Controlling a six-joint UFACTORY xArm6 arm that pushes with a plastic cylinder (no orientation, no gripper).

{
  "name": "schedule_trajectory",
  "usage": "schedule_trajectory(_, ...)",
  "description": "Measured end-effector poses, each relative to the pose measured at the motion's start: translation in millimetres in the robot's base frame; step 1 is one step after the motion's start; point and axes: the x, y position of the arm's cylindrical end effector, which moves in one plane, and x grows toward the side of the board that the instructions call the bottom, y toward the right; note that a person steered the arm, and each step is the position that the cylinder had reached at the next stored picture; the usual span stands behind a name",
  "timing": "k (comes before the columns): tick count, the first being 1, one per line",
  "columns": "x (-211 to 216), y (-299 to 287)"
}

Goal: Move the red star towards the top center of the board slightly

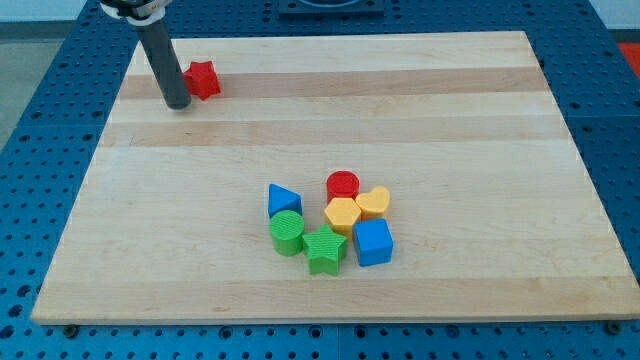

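Seemingly little was done: the red star (203, 79) sat near the surface's (450, 140) top-left corner, the tip (177, 103) touching its left side. No jaws existed to report. A short rightward push toward top center remained.

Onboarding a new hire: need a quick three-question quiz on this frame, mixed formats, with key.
1. True or false: my tip sits at the view's left side of the red star.
2. Which block lies nearest the view's bottom? A) green star B) red cylinder C) blue triangle
3. Fill in: the yellow hexagon lies beside the yellow ____.

Key: 1 true; 2 A; 3 heart.
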Motion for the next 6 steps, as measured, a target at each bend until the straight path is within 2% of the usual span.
schedule_trajectory(2, -25, -1)
schedule_trajectory(6, -31, 11)
